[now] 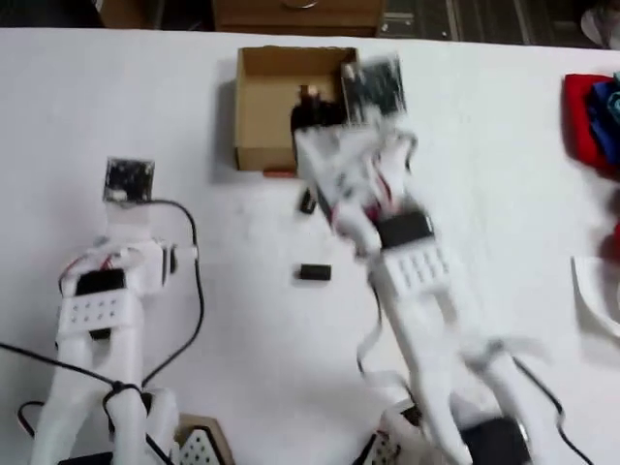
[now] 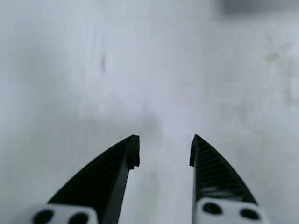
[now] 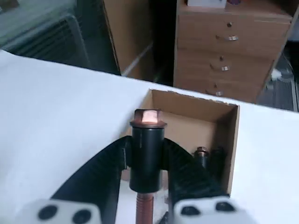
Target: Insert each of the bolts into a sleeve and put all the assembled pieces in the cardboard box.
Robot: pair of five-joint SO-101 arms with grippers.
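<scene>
My right gripper [image 3: 146, 158] is shut on an assembled piece [image 3: 146, 140], a black sleeve with a copper bolt through it, held upright just short of the cardboard box [image 3: 196, 109]. Two dark pieces [image 3: 202, 155] lie in the box's corner. In the high view the right gripper [image 1: 312, 114] hangs over the box [image 1: 254, 116]. A black sleeve [image 1: 312, 273] and another [image 1: 307, 201] lie on the table, and a small red bolt [image 1: 279, 173] lies against the box's near wall. My left gripper [image 2: 163, 151] is open above bare white table.
A red cloth bundle [image 1: 591, 116] and a white curved object [image 1: 593, 291] sit at the table's right edge. Wooden drawers [image 3: 224, 51] stand beyond the table's far edge. The left arm [image 1: 107, 281] stands at the near left with cables trailing.
</scene>
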